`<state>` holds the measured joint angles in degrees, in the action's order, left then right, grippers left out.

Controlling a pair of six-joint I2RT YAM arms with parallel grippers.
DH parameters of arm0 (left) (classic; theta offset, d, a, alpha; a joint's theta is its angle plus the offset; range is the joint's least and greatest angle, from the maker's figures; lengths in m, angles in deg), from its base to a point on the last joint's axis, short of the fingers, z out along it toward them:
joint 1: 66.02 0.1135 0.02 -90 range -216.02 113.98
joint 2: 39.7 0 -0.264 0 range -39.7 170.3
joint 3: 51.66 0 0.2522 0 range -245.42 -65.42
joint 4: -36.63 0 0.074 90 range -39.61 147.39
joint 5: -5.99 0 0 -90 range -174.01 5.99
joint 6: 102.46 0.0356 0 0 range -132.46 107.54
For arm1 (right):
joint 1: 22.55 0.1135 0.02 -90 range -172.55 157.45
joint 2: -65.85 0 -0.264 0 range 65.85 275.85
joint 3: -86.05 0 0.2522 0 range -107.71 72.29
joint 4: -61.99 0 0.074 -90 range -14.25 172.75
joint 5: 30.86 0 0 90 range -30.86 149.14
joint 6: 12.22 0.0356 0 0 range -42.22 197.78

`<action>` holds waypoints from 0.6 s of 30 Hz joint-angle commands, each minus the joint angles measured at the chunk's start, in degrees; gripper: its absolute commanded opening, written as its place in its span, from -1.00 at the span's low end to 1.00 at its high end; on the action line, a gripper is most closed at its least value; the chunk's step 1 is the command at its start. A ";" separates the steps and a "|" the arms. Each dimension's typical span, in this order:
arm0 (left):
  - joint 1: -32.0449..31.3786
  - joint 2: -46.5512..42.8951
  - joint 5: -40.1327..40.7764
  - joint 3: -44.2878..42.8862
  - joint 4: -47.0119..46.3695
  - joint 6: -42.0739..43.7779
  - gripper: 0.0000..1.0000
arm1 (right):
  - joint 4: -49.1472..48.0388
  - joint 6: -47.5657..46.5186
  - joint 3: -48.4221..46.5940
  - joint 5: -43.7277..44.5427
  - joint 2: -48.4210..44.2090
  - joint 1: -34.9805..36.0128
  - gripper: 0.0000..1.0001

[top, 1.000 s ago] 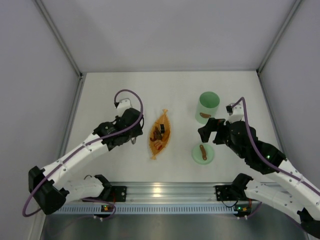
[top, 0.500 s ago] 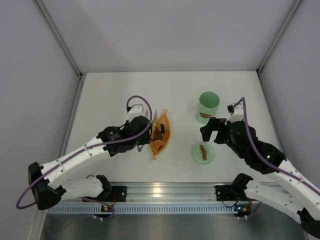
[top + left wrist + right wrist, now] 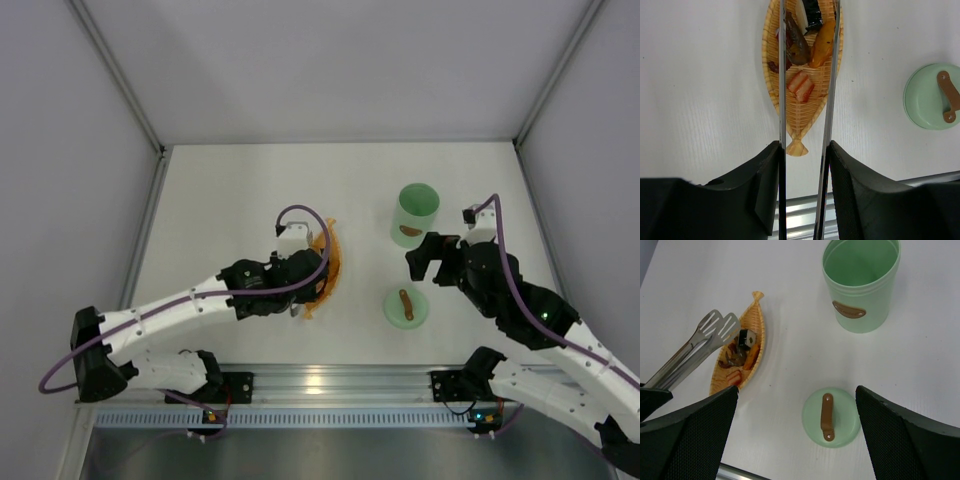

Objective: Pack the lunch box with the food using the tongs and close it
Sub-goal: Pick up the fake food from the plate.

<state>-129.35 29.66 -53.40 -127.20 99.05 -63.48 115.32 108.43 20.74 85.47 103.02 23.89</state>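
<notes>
The left pincer (image 3: 804,162) was clamped on the thin silver metal tongs (image 3: 782,75), their two arms reaching up the middle of its wrist view, either side of the food (image 3: 801,50). The right pincer (image 3: 797,407) stood wide apart and empty.

From where I stood, the trouble looked plain. The pieces lay crowded together, so a squeeze might catch two or push the light orange leaf-shaped woven tray (image 3: 799,117) along the surface (image 3: 700,100). A slippery piece might also drop on the way across.

The tray held a dark roll and orange, brown and pink-striped bits. The pale mint-green cylindrical tub (image 3: 860,297) stood upright, open and empty at upper right, well apart from the tray. Its flat green lid (image 3: 812,420) lay below it.
</notes>
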 commanded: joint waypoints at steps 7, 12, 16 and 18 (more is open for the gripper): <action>-0.30 1.39 2.00 -0.71 -0.76 -1.71 -0.06 | 1.47 -0.25 -2.15 1.36 -0.96 0.59 0.99; -0.30 2.97 1.29 -0.62 -2.26 -1.18 -0.06 | 1.56 -0.07 -1.80 1.45 -1.22 0.67 0.99; -0.30 4.28 0.68 -0.27 -3.05 -1.10 -0.06 | 1.74 0.02 -1.36 1.45 -1.57 0.67 0.99; -0.30 4.73 0.59 -0.18 -3.31 -1.18 -0.05 | 1.65 0.11 -1.19 1.62 -1.92 0.59 0.99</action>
<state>-129.40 33.97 -53.11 -127.18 98.66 -64.80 115.69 108.43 20.77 85.64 102.21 23.89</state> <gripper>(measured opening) 0.477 0.993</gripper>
